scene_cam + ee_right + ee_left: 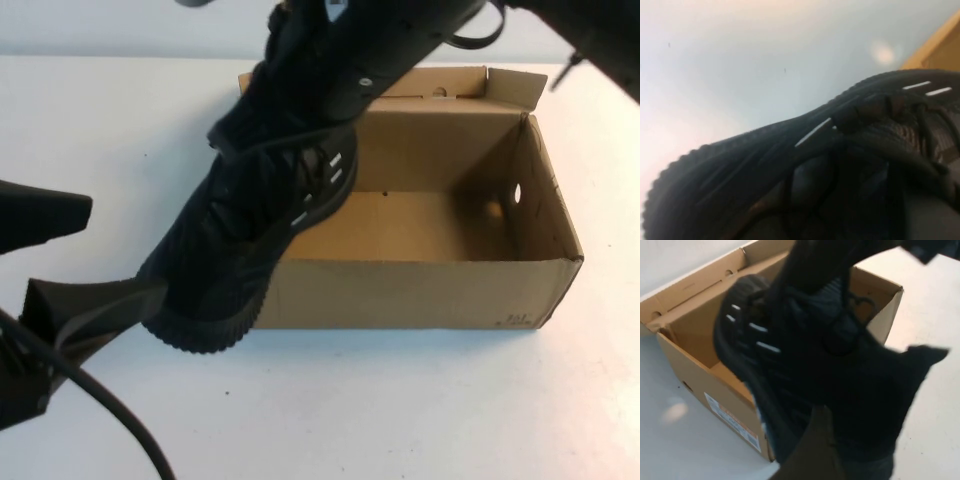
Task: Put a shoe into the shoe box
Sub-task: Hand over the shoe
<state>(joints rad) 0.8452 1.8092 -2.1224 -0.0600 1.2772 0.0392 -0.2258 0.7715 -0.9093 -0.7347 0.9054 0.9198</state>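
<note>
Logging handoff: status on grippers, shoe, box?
Left gripper open at shoe's toe. Right gripper shut, gripping shoe from above. Shoe tilted over shoe box front-left corner, toe outside. Box interior bare.

Black shoe [805, 165] filling the lower frame, ridged sole edge, white dashes, cardboard box [937, 47] corner beyond

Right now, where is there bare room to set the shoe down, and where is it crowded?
Free: the shoe box floor right of the shoe, up to its right wall. Also bare table in front of the box and off its right side. Crowded: the box's left end, where the shut right pincer carries the shoe over the corner, the open left pincer beside the toe.
</note>
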